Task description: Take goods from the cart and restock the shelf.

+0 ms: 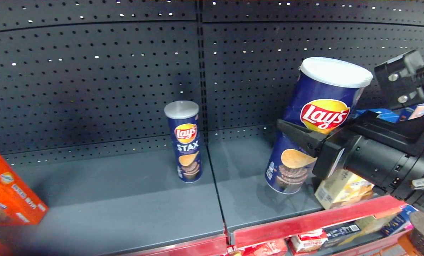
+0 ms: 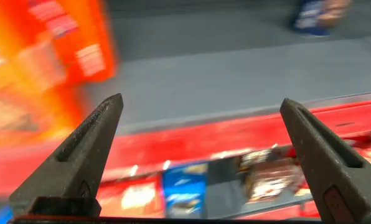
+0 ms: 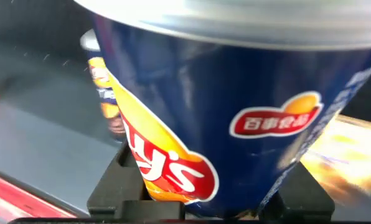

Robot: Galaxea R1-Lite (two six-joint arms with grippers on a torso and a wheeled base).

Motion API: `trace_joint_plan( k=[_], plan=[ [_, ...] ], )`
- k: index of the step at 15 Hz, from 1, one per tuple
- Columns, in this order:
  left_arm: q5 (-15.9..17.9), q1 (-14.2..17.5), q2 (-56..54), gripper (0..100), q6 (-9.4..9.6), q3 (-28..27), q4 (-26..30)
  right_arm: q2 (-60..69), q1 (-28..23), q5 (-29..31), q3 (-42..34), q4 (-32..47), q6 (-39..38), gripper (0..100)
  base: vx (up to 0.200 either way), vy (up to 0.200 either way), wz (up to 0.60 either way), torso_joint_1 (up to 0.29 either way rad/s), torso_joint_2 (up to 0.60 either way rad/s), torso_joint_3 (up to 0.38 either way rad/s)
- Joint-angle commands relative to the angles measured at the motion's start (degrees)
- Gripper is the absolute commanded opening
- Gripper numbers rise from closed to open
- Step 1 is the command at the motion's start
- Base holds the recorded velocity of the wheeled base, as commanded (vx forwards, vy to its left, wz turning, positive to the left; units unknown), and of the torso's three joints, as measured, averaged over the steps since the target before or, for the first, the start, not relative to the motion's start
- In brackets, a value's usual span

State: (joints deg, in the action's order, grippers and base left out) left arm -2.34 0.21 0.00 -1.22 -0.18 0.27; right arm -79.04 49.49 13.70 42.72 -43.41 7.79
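Observation:
A blue chips can [image 1: 187, 142] with a grey lid stands upright in the middle of the grey shelf [image 1: 126, 199]. My right gripper [image 1: 304, 142] is shut on a second blue chips can [image 1: 315, 121] with a white lid, at mid-height. This can tilts with its top leaning right, and its base is at the shelf surface to the right of the standing one; whether it touches I cannot tell. The right wrist view has the held can [image 3: 235, 112] close up, with the standing can [image 3: 101, 87] behind it. My left gripper [image 2: 201, 102] is open and holds nothing, in front of the shelf's red front edge [image 2: 235, 140].
An orange box [image 1: 9, 192] sits at the shelf's left end. A yellow box [image 1: 343, 190] lies under my right arm, with blue boxes [image 1: 379, 113] behind it. Packets [image 1: 307, 240] fill the lower shelf. A pegboard back wall [image 1: 91, 81] closes the shelf.

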Motion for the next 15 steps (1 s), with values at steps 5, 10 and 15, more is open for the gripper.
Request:
trace_joint_plan(
  k=[5,10,15],
  plan=[
    [-0.03,0.06,0.00,100,-0.01,0.01,0.00,1.61,-3.53,-0.17,-2.11,-0.18,0.56,0,0.000,0.000,0.00,0.000,0.00,0.000],
    [-0.03,0.06,0.00,100,-0.01,0.01,0.00,3.02,-6.43,-0.52,-4.31,5.79,-2.96,0,0.000,0.000,0.00,0.000,0.00,0.000],
    [-0.03,0.06,0.00,100,-0.01,0.01,0.00,1.00,-6.25,-5.26,-2.20,5.00,-2.78,0,0.000,0.000,0.00,0.000,0.00,0.000]
  ],
)
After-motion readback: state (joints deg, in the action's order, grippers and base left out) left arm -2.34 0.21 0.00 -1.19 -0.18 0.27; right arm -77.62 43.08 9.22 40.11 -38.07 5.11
